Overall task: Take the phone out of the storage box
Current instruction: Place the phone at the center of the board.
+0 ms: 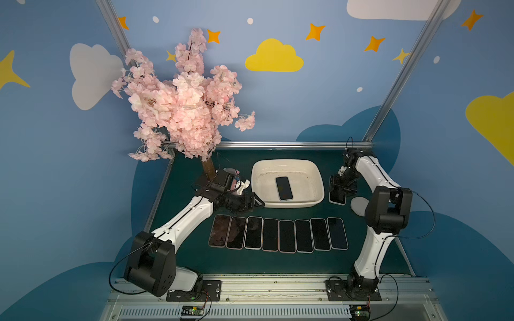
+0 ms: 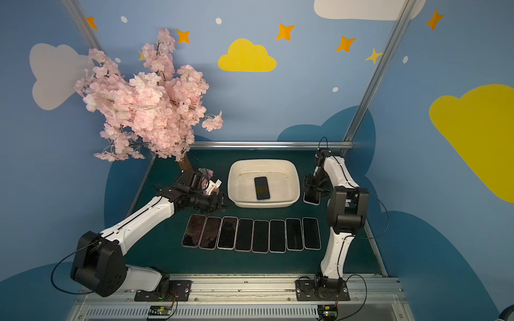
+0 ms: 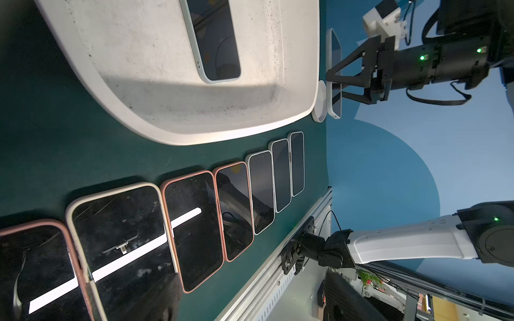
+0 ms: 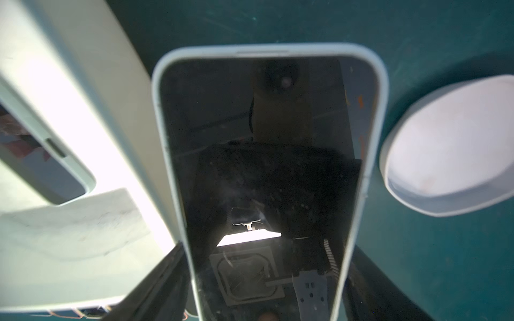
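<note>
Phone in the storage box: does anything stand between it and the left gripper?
Only the wall of the storage box: the left gripper is outside the rim, by the near corner. The phone lies alone on the box floor, uncovered from above.

Hidden under right gripper [image 1: 340, 191], right of centre in both top views: far end of phone [image 1: 337, 199]. Mostly covered by left wrist: pink spray bottle [image 1: 237, 183].

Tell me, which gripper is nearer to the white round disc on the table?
Right. The right gripper straddles a phone next to the disc; the left gripper is beyond the storage box, at its opposite near corner.
</note>
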### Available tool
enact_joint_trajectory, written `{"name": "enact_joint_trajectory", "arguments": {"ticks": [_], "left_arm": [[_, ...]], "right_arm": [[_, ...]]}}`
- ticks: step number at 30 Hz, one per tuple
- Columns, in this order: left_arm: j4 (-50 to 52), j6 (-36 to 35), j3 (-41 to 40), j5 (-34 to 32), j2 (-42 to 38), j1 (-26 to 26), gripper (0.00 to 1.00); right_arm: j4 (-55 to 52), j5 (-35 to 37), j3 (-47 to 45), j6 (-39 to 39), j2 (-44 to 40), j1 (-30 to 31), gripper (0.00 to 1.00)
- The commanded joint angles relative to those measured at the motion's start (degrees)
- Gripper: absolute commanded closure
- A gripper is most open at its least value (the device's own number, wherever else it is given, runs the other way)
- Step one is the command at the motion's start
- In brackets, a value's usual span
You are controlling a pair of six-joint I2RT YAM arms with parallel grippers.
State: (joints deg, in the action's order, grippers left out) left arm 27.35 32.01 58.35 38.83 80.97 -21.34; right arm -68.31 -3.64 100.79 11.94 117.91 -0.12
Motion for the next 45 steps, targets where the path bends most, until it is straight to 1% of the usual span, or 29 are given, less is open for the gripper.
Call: {"name": "enact_joint_trajectory", "arguments": {"ticks": [1, 12, 18, 21, 34, 38, 40, 41, 43, 45], "left_arm": [[3.02, -2.45, 1.04, -0.32, -0.99, 0.0, 0.15], [4.21, -4.18, 4.55, 0.56, 3.55, 0.6, 0.15], [4.72, -4.91, 5.5, 0.99, 4.46, 1.01, 0.15], [4.94, -5.1, 5.29, 1.07, 4.3, 1.15, 0.15], [5.19, -4.49, 4.21, 0.37, 2.57, 1.74, 0.15], [5.25, -4.15, 3.9, 0.15, 1.89, 1.73, 0.15], [5.34, -3.95, 3.72, -0.04, 1.41, 1.73, 0.15], [5.42, -3.89, 3.71, -0.13, 1.03, 1.65, 0.15], [5.57, -3.8, 3.55, -0.36, 0.38, 1.68, 0.15], [5.62, -3.77, 3.44, -0.64, -0.34, 1.73, 0.15]], "right_arm": [[0.99, 0.91, 1.1, -2.07, 2.33, 0.39, 0.37], [-0.19, 6.77, 2.83, -6.29, 8.56, 3.01, 0.36], [-0.59, 8.8, 2.15, -7.58, 9.86, 3.66, 0.36], [-0.76, 8.48, 1.93, -7.71, 10.31, 3.63, 0.35], [-1.48, 6.76, -1.21, -6.99, 12.03, 3.21, 0.25], [-1.46, 5.52, -1.3, -6.43, 11.57, 2.93, 0.2], [-1.54, 4.65, -1.39, -5.98, 11.1, 2.63, 0.15], [-1.53, 4.26, -1.47, -5.69, 10.81, 2.47, 0.13], [-1.56, 3.66, -1.58, -5.06, 9.98, 1.85, 0.02], [-1.26, 3.64, -1.74, -4.29, 8.05, 1.25, 0.01]]}}
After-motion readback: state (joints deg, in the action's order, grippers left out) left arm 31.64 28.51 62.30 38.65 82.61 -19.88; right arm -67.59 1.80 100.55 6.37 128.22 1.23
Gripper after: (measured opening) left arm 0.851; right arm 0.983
